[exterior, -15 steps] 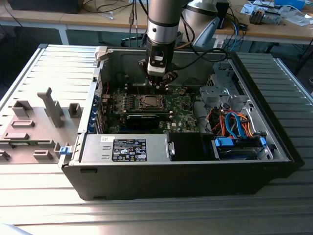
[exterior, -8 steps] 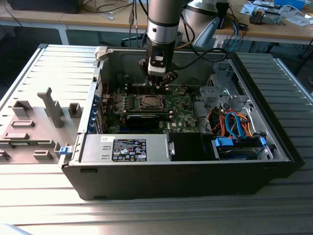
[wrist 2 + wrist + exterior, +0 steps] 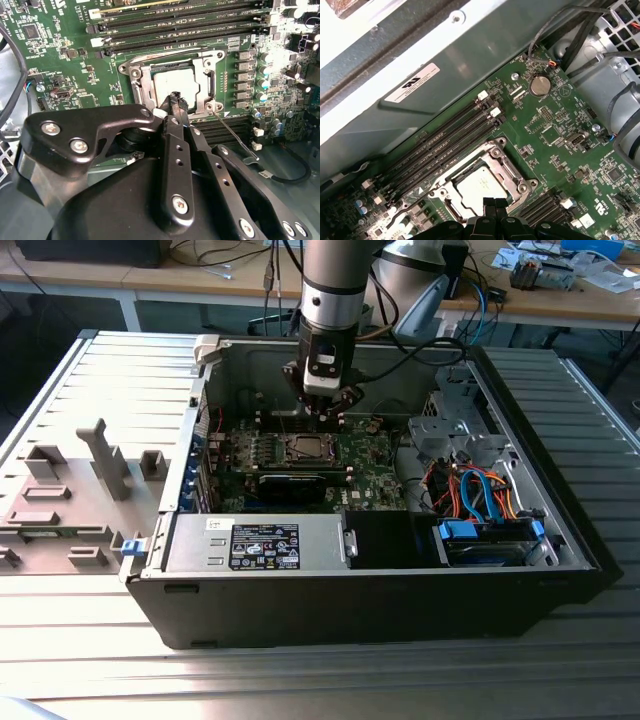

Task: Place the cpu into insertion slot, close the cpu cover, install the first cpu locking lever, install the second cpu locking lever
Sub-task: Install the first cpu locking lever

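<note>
pincer [image 3: 175, 97] pressed together, tips over cpu [image 3: 172, 82] | arm vertical | cpu cover [image 3: 142, 87] closed

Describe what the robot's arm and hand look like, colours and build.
In the exterior view the arm is a silver-grey cylinder with a black band, with cables trailing behind. The hand is matte black metal: flat linkage plates joined by silver screws, narrowing to slim fingers.
</note>
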### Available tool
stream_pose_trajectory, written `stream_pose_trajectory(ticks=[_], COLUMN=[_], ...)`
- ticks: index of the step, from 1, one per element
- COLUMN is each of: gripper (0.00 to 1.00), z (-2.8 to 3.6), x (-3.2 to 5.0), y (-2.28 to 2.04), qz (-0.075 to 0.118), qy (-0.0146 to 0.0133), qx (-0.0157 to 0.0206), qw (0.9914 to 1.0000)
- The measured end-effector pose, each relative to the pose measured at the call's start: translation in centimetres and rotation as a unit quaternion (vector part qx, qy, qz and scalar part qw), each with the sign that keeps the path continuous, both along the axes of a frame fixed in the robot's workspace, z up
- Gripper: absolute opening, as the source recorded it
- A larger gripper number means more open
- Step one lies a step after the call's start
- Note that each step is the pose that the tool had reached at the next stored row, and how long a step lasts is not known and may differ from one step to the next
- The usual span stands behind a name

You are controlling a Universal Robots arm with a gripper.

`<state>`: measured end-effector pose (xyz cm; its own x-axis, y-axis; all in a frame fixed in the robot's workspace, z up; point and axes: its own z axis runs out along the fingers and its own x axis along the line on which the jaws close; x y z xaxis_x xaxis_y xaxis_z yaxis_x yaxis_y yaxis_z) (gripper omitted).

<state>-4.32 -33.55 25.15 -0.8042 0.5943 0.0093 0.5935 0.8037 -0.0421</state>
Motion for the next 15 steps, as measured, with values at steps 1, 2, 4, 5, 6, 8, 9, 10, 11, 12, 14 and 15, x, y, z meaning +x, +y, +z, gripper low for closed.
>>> stream_pose_trajectory(ticks=[1, 2, 4, 5, 6, 8, 9, 10, 11, 12, 14, 15], gripper=[0.11, 0.11, 0.11, 0.11, 0.11, 0.11, 0.11, 0.11, 0.11, 0.11, 0.11, 0.11], z=[0.0, 0.0, 0.0, 0.0, 0.0, 0.0, 0.0, 0.0, 0.0, 0.0, 0.0, 0.0], x=[0.0, 0.0, 0.0, 0.0, 0.0, 0.0, 0.0, 0.0, 0.0, 0.0, 0.0, 0.0], y=[0.0, 0.0, 0.0, 0.0, 0.0, 0.0, 0.0, 0.0, 0.0, 0.0, 0.0, 0.0], qz=[0.001, 0.001, 0.003, 0.004, 0.005, 0.006, 0.007, 0.008, 0.009, 0.009, 0.011, 0.012], qy=[0.0, 0.0, 0.0, 0.0, 0.0, 0.0, 0.0, 0.0, 0.0, 0.0, 0.0, 0.0], qx=[0.0, 0.0, 0.0, 0.0, 0.0, 0.0, 0.0, 0.0, 0.0, 0.0, 0.0, 0.0], qw=[1.0, 1.0, 1.0, 0.99999, 0.99999, 0.99998, 0.99998, 0.99997, 0.99996, 0.99996, 0.99994, 0.99992])
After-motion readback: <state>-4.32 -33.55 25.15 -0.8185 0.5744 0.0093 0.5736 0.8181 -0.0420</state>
